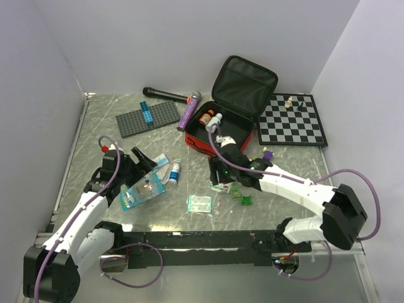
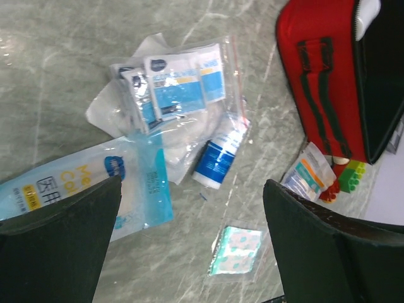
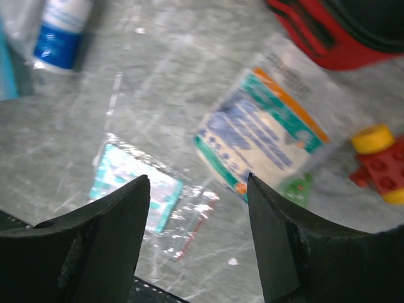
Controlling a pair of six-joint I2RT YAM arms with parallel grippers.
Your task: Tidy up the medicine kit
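1. The left jaws stand wide apart and empty above the desk (image 1: pixel 101 126), over a blue-printed pouch (image 2: pixel 76 183). The right jaws are only part open, gripping nothing, above a sachet with orange and green trim (image 3: pixel 259 139).
2. The medicine kit (image 1: pixel 233 107), a red zip case, lies open at the back centre of the desk, its black-lined lid standing upright. An orange bottle (image 1: pixel 206 117) and a white bottle (image 1: pixel 215 121) lie inside.
3. A purple tube (image 1: pixel 189 112) lies at the kit's left edge. The trimmed sachet lies just in front of its near side, beside red and yellow bricks (image 3: pixel 379 164).
4. A chessboard (image 1: pixel 291 120) sits just right of the kit. A grey baseplate (image 1: pixel 148 118) carrying a blue brick (image 1: pixel 146 112) lies to its left, with a black microphone (image 1: pixel 165 94) behind.
5. Nearer the arms lie a blue-and-white bottle (image 2: pixel 218 161), touching a clear bag of sachets (image 2: pixel 177 88), and a small plaster packet (image 1: pixel 199 203) on its own.
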